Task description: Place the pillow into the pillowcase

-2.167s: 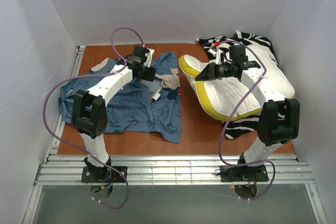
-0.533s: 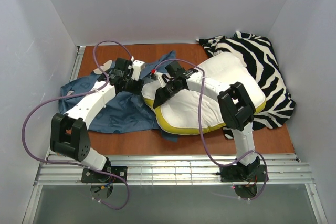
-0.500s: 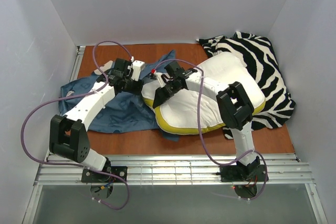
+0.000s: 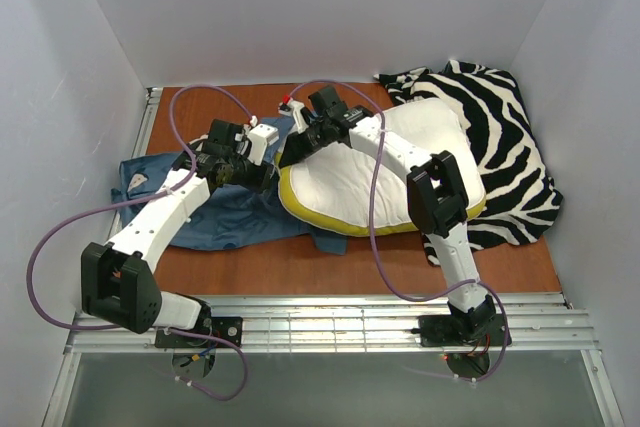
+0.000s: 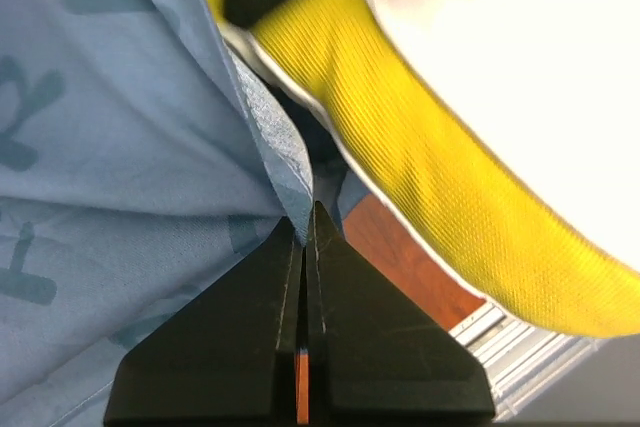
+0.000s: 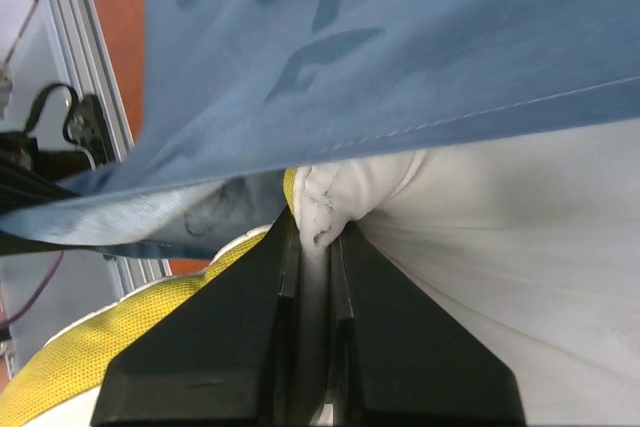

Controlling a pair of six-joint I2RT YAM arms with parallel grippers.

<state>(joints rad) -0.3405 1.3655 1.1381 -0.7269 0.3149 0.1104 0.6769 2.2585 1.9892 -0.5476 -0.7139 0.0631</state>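
Pinching the pillowcase (image 5: 120,127) hem, the left gripper (image 5: 305,212) holds the opening just beside the pillow (image 4: 340,187), whose corner the right gripper (image 6: 315,232) clamps under the blue cloth. That thin hem could slip from the left jaws if the pillow drags it, closing the mouth.
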